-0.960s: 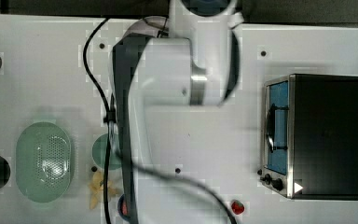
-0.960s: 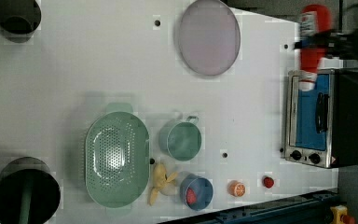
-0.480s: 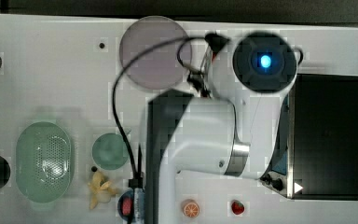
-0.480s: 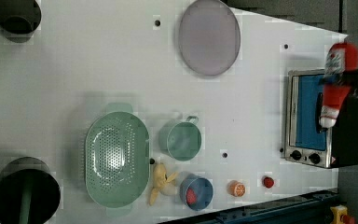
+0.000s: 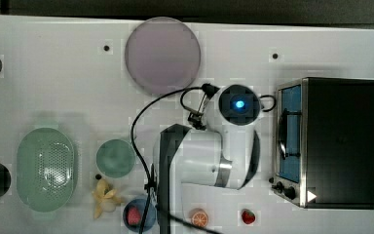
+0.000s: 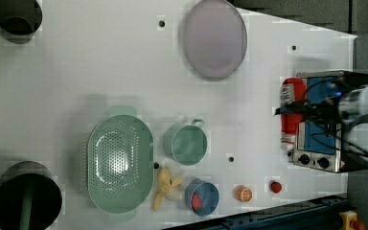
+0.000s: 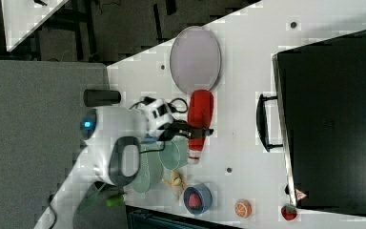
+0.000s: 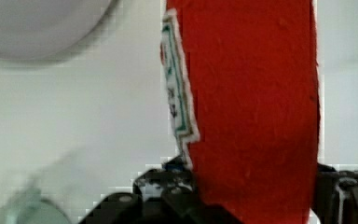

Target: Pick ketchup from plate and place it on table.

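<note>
ketchup bottle [image 7: 200, 119] was clamped between the jaws of the gripper [image 7: 190, 130], which held it across the body so that the red barrel ran out past the fingers, as the wrist view showed with the label [image 8: 177, 88] edge beside the left jaw. this mid-body grip probably kept the weight balanced and the cap clear of the fingers. in the right view the bottle hung over the table [image 7: 248, 119], just below the plate [image 7: 195, 58] and apart from it, so the plate lay bare. in the left view the bottle [image 6: 291, 112] appeared against the front of the toaster oven [image 6: 323, 120], but that overlap was likely an effect of height and angle; whether the bottle was already close to the tabletop could not be settled from these views. the open white area between the plate and the teal cup [image 6: 186, 143] offered a free landing zone, well apart from the perforated basket [image 6: 120, 163], the blue bowl [image 6: 202, 197] and the small fruit pieces near the table edge. judged from this layout, the pick step was complete and the placing step was in hand: lowering until the base met the table, then opening the jaws.
</note>
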{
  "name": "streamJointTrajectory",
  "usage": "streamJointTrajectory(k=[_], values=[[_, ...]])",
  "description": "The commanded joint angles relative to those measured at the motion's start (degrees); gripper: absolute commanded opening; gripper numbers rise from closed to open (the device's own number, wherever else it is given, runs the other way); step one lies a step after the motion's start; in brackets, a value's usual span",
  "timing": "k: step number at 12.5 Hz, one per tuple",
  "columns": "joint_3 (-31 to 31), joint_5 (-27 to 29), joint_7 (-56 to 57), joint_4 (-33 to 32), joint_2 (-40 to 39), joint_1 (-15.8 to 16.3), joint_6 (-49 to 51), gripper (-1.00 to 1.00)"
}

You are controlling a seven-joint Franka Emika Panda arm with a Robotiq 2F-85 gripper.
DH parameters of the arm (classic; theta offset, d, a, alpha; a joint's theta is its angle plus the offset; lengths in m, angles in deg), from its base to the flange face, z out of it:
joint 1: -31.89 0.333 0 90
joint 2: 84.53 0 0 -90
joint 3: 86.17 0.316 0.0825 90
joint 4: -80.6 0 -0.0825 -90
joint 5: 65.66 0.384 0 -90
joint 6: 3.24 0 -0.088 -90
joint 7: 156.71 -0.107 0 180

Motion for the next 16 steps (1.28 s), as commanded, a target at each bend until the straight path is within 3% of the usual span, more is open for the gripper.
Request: streamJointTrajectory(k=[1, 4, 5, 8, 13, 16], values=[[0.0, 0.3, 0.7, -1.6, -1.4, 1.0, -3.1, 0.27], [0.2, 0.3, 0.7, -1.5, -6.2, 1.1, -6.9, 0.27], [0.2, 0.3, 0.7, -1.6, -7.1, 1.1, -8.1, 0.36], [0.4, 0.3, 0.7, -1.4, -6.9, 1.2, -8.3, 0.99], [0.7, 0.3, -3.0, 3.0, -1.1, 1.1, -6.0, 1.00], [0.9, 0.3, -15.3, 9.6, 4.5, 1.2, 4.6, 1.00]])
